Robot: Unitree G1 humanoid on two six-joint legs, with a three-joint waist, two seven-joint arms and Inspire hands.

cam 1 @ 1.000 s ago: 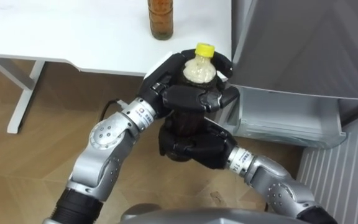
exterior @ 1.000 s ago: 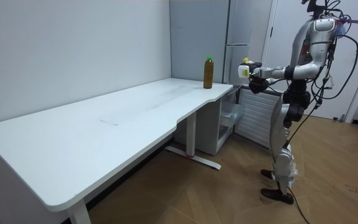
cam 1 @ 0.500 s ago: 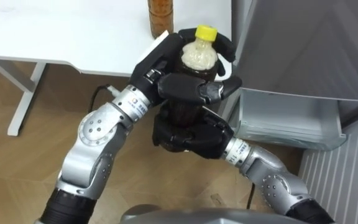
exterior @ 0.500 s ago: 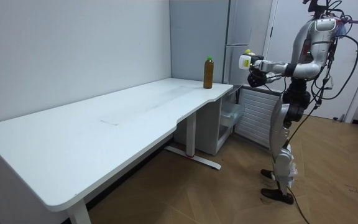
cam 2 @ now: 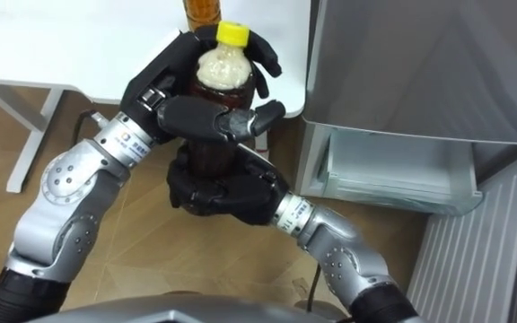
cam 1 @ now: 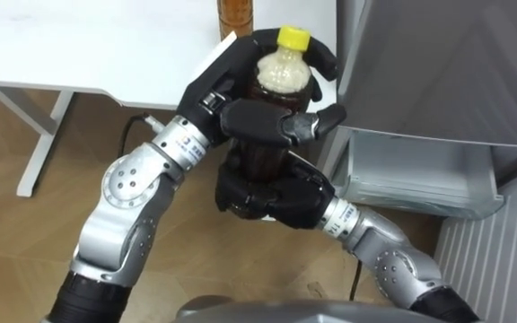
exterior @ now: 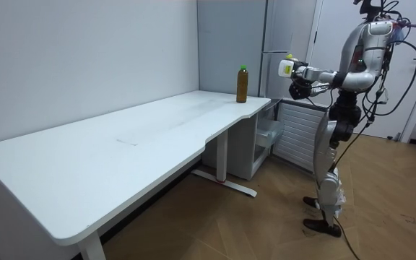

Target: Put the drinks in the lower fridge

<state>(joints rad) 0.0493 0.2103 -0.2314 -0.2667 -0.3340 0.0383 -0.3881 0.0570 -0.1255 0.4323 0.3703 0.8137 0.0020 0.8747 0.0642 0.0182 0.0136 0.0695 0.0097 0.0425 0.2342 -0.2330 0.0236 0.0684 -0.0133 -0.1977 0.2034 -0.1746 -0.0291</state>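
Carrying the yellow-capped bottle point(cam 1: 283, 76) upright beside the table point(cam 1: 79, 54) corner, the robot is curling its left hand point(cam 1: 258, 121) round the shoulder and its right hand point(cam 1: 267, 196) round the base. The next move probably calls for lowering it rightward into the open fridge drawer point(cam 1: 420, 190).

Brightness: bright, even indoor light in every view.
Source: probably overhead; no lamp can be seen.
Shadows: soft, darkening the floor point(exterior: 215, 224) under the table point(exterior: 121, 144), at 7 o'clock in the room view.
Glare: tabletop nearly washed out at 11 o'clock in the eye views; small highlights on the bottle point(cam 1: 281, 76) and the black left hand point(cam 1: 240, 117) curled round it.
Fridge front point(cam 1: 438, 63): flat grey, no reflections, at 2 o'clock.
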